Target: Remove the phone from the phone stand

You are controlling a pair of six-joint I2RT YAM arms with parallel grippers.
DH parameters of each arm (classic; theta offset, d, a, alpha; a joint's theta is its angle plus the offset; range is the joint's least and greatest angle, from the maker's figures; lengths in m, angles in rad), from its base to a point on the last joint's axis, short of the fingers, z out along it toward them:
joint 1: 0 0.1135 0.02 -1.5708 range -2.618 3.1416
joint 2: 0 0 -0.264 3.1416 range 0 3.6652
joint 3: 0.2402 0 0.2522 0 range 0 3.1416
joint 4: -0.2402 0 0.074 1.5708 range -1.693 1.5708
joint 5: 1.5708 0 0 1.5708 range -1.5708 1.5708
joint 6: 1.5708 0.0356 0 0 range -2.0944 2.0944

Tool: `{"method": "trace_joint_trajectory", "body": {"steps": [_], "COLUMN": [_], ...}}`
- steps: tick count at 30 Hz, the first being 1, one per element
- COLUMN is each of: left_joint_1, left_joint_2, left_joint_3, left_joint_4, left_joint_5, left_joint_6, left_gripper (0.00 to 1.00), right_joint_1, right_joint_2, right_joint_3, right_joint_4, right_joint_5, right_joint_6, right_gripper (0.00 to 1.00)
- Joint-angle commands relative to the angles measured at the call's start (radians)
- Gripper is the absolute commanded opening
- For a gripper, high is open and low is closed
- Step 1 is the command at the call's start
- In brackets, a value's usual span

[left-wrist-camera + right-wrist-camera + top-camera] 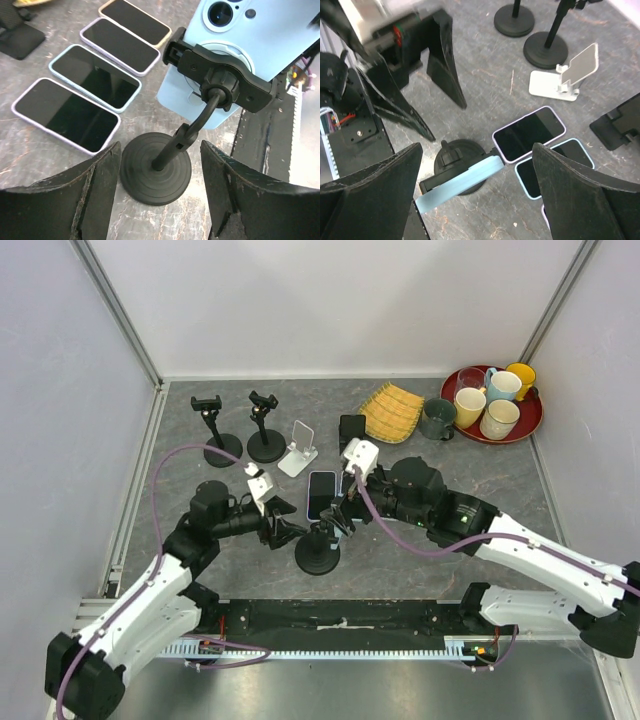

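A light blue phone [250, 45] is clamped in a black phone stand [225, 82] with a round base [156, 175]. My left gripper [160, 150] is open, its fingers [60, 200] just to the left of the stand without touching it. My right gripper [477, 150] is open just above the phone's top edge [460, 182], one finger [590, 195] on each side, not in contact. In the top view both the left gripper [290, 532] and the right gripper [340, 512] are close to the stand, and the phone is mostly hidden there.
Several phones lie face up on the table beside the stand [95, 77], [529, 134]. Two empty black stands [222, 445], [265, 440], a white folding stand [298, 448], a yellow woven mat [392, 410], a dark mug [437, 418] and a red tray [528, 430] of cups sit behind.
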Motion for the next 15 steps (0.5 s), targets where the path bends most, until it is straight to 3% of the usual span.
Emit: {"method": "trace_joint_trajectory", "body": {"steps": [1,8,15], "left_joint_1": [-0.039,-0.133,-0.187], "left_joint_2": [0.089,0.196,0.339], "left_joint_3": [0.068,0.133,0.214], "left_joint_4": [0.068,0.074,0.033], "left_joint_5": [0.084,0.104,0.113], "left_joint_6": [0.052,0.133,0.202], "left_gripper": [0.71,0.69,0.6], "right_joint_1": [0.005,0.003,0.003], "right_joint_2": [-0.051,-0.12,-0.163], "right_joint_3": [0.078,0.056,0.024], "right_joint_4": [-0.053,-0.076,-0.079], "right_joint_5": [0.056,0.155,0.208], "right_joint_6": [0.033,0.058,0.079], "right_gripper": [0.98,0.98,0.98]}}
